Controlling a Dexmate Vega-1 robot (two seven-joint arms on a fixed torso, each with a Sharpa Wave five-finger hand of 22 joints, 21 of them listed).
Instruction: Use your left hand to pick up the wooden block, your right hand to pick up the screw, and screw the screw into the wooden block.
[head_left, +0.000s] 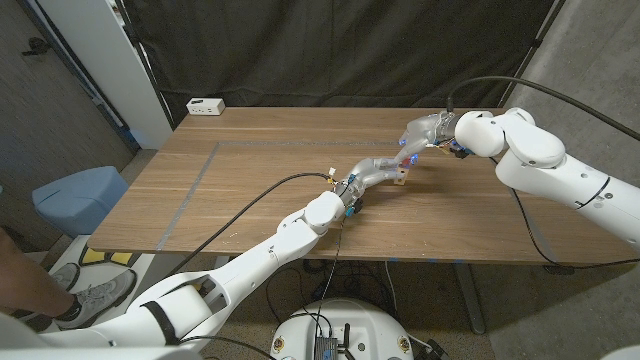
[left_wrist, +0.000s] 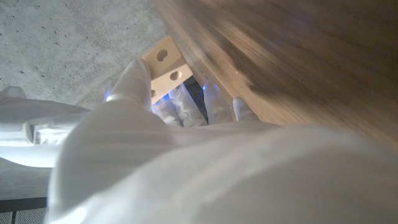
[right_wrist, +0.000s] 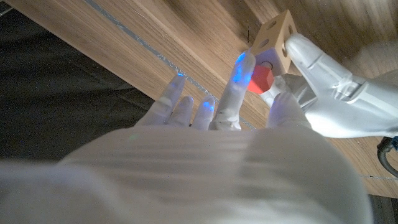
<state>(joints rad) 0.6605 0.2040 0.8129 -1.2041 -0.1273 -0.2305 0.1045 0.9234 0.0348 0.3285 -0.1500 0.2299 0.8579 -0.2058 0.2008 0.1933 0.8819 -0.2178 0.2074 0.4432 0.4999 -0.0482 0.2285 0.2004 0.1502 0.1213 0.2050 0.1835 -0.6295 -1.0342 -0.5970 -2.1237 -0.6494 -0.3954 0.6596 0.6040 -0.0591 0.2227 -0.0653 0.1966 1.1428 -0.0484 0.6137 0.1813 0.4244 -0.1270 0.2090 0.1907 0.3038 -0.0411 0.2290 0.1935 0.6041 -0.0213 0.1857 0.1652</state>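
The light wooden block (head_left: 402, 178) has round holes in its faces and is off the table, right of centre. My left hand (head_left: 374, 172) grips it from the near side; in the left wrist view its fingers (left_wrist: 138, 79) wrap the block (left_wrist: 165, 65). My right hand (head_left: 424, 134) reaches down to the block from behind. In the right wrist view it (right_wrist: 205, 143) pinches the red-headed screw (right_wrist: 260, 78) between a finger and thumb, against one face of the block (right_wrist: 277, 36). The screw's shank is hidden. My left hand (right_wrist: 333, 93) shows beside it.
A white power strip (head_left: 205, 105) lies at the table's back left corner. A pale tape line (head_left: 200, 170) runs across the left part of the table (head_left: 260, 160). A black cable (head_left: 270, 190) trails along my left arm. On the floor at left are a blue bin (head_left: 72, 195) and a person's shoe (head_left: 88, 296).
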